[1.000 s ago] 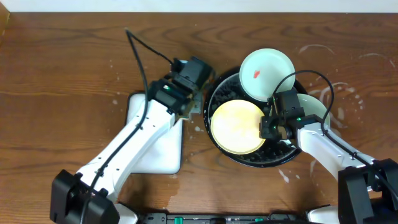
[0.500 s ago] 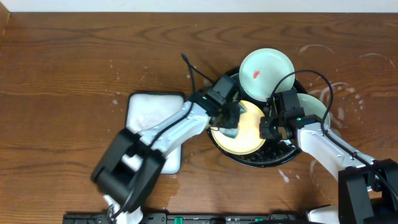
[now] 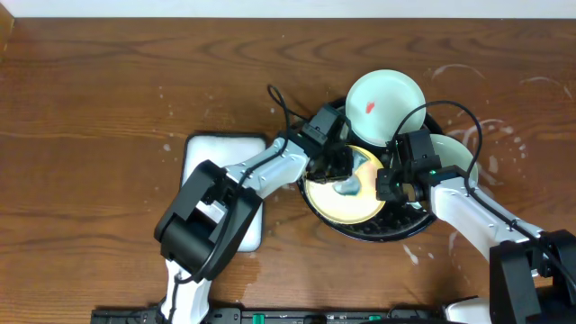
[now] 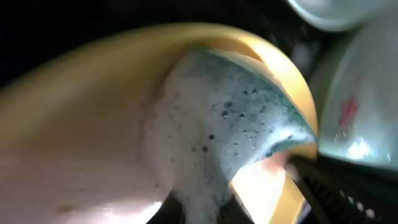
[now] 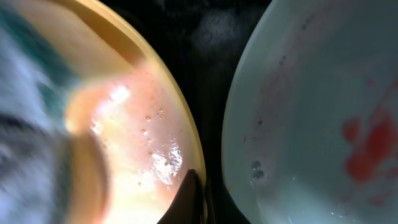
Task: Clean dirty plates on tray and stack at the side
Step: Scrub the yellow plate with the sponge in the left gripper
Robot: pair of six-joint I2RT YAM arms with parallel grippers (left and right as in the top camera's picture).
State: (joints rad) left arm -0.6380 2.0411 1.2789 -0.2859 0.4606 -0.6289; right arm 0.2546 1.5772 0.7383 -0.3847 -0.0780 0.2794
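Observation:
The yellow plate (image 3: 335,203) lies in the black tray (image 3: 398,232). My left gripper (image 3: 343,181) is shut on a foamy green sponge (image 4: 236,118) and presses it on the yellow plate (image 4: 81,124). My right gripper (image 3: 389,187) is shut on the yellow plate's right rim (image 5: 140,143), its fingers (image 5: 198,193) pinching the edge. A mint-green plate with a red smear (image 3: 385,106) leans on the tray's far rim. A second mint-green plate (image 3: 455,153) lies at the right, partly under my right arm, and shows red smears in the right wrist view (image 5: 311,112).
A white rectangular dish (image 3: 202,157) stands left of the tray, partly under my left arm. Whitish soap streaks (image 3: 504,135) mark the brown tabletop right of the tray. The smeared mint plate (image 4: 354,106) sits close beside the sponge.
My left arm has swung right from the white dish onto the yellow plate with the sponge, then shifted a little further right. The right arm has not moved.

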